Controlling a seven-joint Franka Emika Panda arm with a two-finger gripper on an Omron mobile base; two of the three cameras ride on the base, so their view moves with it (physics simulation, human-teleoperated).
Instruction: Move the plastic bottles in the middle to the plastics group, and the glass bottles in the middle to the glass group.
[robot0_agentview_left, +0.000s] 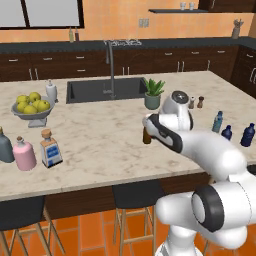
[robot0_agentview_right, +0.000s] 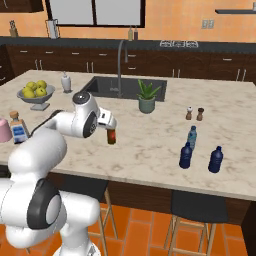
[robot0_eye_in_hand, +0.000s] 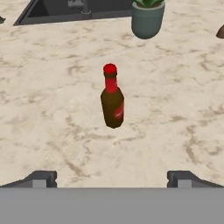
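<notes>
A slim dark-brown glass bottle with a red cap (robot0_eye_in_hand: 112, 103) stands upright mid-counter (robot0_agentview_right: 111, 136), partly behind my arm in the left base view (robot0_agentview_left: 146, 136). My gripper (robot0_eye_in_hand: 113, 179) is open and a little short of it, with nothing between the fingers (robot0_agentview_right: 110, 128). The square clear bottle with a cork top (robot0_agentview_left: 50, 149) stands beside the pink bottle (robot0_agentview_left: 24, 154) and the grey-blue bottle (robot0_agentview_left: 5, 147) at the left. At the right, two navy bottles stand by the teal bottle (robot0_agentview_right: 192, 137).
A potted plant (robot0_agentview_left: 153, 95) and the sink (robot0_agentview_left: 105, 90) with its faucet lie beyond the brown bottle. A fruit bowl (robot0_agentview_left: 32, 107) and a white bottle (robot0_agentview_left: 51, 91) stand at the back left. Two small shakers (robot0_agentview_left: 196, 102) stand right of the plant. Stools sit under the counter's front edge.
</notes>
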